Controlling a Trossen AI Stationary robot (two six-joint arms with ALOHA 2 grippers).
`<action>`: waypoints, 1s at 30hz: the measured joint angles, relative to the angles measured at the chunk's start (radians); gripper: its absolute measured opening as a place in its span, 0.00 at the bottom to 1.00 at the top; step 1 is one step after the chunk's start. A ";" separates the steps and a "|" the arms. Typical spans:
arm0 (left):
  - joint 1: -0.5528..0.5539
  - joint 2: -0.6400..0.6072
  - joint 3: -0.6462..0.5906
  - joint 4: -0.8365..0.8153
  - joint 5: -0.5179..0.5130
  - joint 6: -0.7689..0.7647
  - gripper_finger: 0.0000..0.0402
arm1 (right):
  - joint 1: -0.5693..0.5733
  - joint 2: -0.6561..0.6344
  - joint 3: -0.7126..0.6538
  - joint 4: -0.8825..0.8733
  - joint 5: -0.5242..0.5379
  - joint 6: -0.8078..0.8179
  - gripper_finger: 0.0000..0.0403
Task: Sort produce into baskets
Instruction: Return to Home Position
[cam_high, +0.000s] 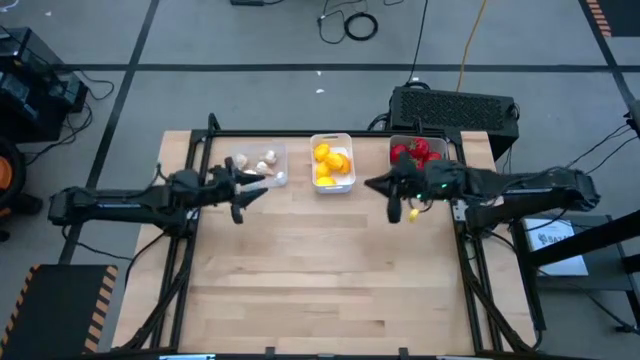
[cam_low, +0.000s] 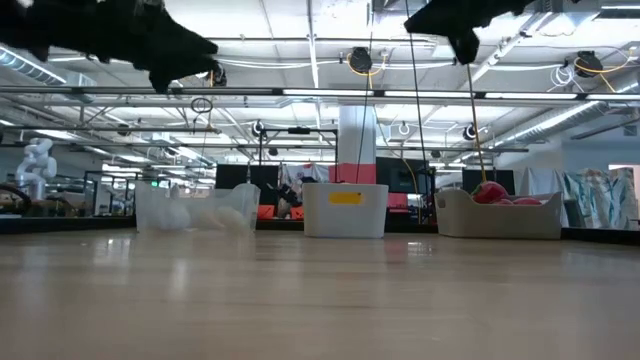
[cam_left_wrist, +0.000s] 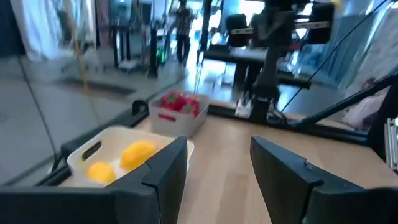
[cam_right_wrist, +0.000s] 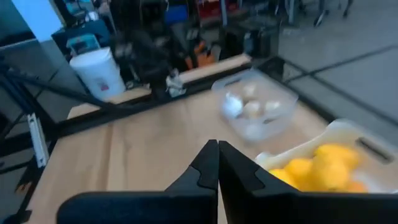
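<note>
From above, three trays stand in a row along the far edge of the bench (cam_high: 320, 280). The clear tray (cam_high: 250, 150) holds the garlic (cam_high: 266, 162), the white tray (cam_high: 331, 137) holds the lemons (cam_high: 332, 166), and the grey tray (cam_high: 395, 140) holds the tomatoes (cam_high: 417, 152). The left pincer (cam_high: 255, 183) hangs at the clear tray's near edge, fingers apart. The right pincer (cam_high: 374, 185) sits just off the near corners of the white and grey trays, fingers together and holding nothing. A black box (cam_high: 455, 108) lies on the floor beyond the grey tray.

The low view shows the same row: clear tray on the left, white in the middle, grey on the right, with tomatoes rising above its rim. Both arms are dark shapes at the top, well above the bench.

In the left wrist view, the two fingers (cam_left_wrist: 165, 168) stand apart with nothing between them. Beyond them is the white tray with lemons, then the grey tray with tomatoes.

In the right wrist view, the fingers (cam_right_wrist: 208, 168) are pressed together. The lemons lie close by, and the garlic tray is farther off.
</note>
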 joint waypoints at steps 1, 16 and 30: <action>-0.005 0.001 -0.038 0.069 0.000 0.012 0.46 | -0.008 -0.028 0.000 -0.018 0.000 -0.021 0.00; -0.011 -0.042 -0.246 0.241 -0.067 0.054 0.46 | -0.052 -0.358 -0.406 0.185 0.002 -0.084 0.00; -0.010 -0.204 -0.245 0.112 -0.096 0.055 0.46 | -0.064 -0.831 -0.669 0.122 -0.031 -0.058 0.00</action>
